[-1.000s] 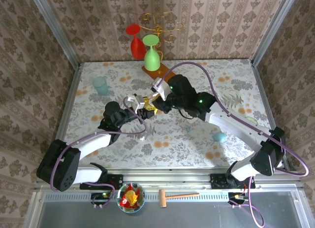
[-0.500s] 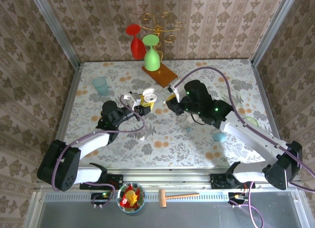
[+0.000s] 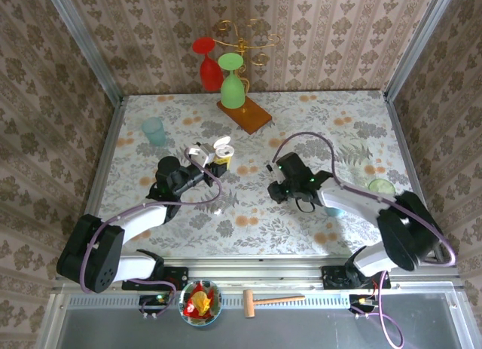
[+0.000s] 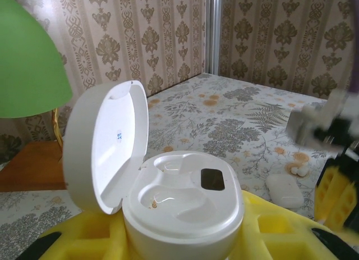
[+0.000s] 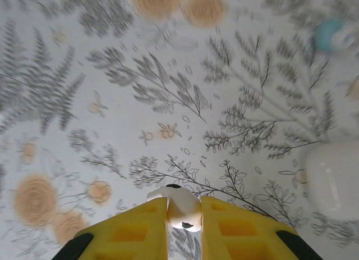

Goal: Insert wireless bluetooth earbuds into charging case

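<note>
Right gripper [image 5: 184, 210] is pinching a tiny, likely slippery earbud [image 5: 178, 204] by its body; left gripper [image 4: 182, 240] is clamping the open charging case [image 4: 185, 195].

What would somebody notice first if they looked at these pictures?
Probably the open white charging case, clamped in the left gripper, its slots looking empty. Then the tiny white earbud pinched in the right gripper above the flowery table. At the back are a bright green glass and a red glass.

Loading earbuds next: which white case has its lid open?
The case held in the left gripper, lid flipped up; the other white case lies closed on the table.
</note>
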Tool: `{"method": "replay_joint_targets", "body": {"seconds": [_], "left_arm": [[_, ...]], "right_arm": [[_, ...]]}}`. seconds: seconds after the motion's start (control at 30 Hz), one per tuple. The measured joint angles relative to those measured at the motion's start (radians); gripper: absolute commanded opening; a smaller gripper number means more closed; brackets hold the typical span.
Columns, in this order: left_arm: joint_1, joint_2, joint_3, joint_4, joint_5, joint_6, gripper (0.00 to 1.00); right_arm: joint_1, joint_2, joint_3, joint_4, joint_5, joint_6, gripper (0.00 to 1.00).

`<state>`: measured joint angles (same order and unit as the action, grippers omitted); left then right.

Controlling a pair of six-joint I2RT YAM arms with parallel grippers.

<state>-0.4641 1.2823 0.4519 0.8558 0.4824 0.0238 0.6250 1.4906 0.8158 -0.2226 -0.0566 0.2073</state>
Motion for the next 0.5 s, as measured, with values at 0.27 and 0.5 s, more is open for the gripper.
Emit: {"method": "replay_joint_targets", "body": {"seconds": [0.27,0.5], "left_arm": [[0.0,-0.021,0.0,-0.002,-0.012,0.0,0.04],[0.0,-0.029,0.0,0.001,-0.012,0.0,0.04]], "right_arm": [[0.0,0.13,0.001,0.058,0.002,0.04,0.47],[-0.05,-0.012,0.001,0.021,0.105,0.116,0.6]]}}
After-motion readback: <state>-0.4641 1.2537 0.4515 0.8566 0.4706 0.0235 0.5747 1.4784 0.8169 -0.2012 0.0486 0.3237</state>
